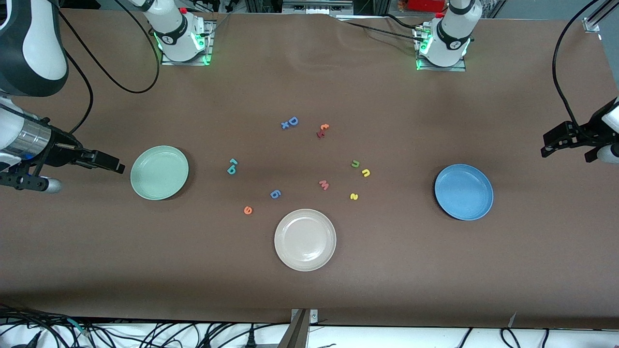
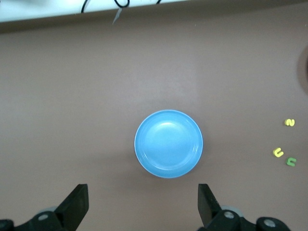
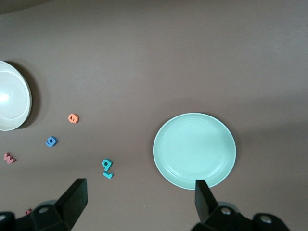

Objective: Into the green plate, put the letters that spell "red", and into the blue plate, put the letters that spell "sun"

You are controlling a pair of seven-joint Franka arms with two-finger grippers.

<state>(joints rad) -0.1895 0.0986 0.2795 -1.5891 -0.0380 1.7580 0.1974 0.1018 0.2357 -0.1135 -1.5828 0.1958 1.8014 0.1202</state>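
Observation:
The green plate (image 1: 159,172) lies toward the right arm's end of the table, the blue plate (image 1: 464,192) toward the left arm's end. Between them lie the teal r (image 1: 234,161) and teal d (image 1: 231,169) touching, and the orange e (image 1: 248,210) nearer the camera. The dark green arch (image 1: 355,164), yellow arch (image 1: 366,172) and yellow s (image 1: 354,196) lie closer to the blue plate. My right gripper (image 3: 139,202) hangs open and empty beside the green plate. My left gripper (image 2: 143,204) hangs open and empty beside the blue plate.
A cream-white plate (image 1: 305,239) sits mid-table, nearest the camera. Also loose are a blue round letter (image 1: 275,194), a pink w (image 1: 324,184), a blue D (image 1: 293,121) with a small blue x (image 1: 285,125), and an orange and red pair (image 1: 322,130).

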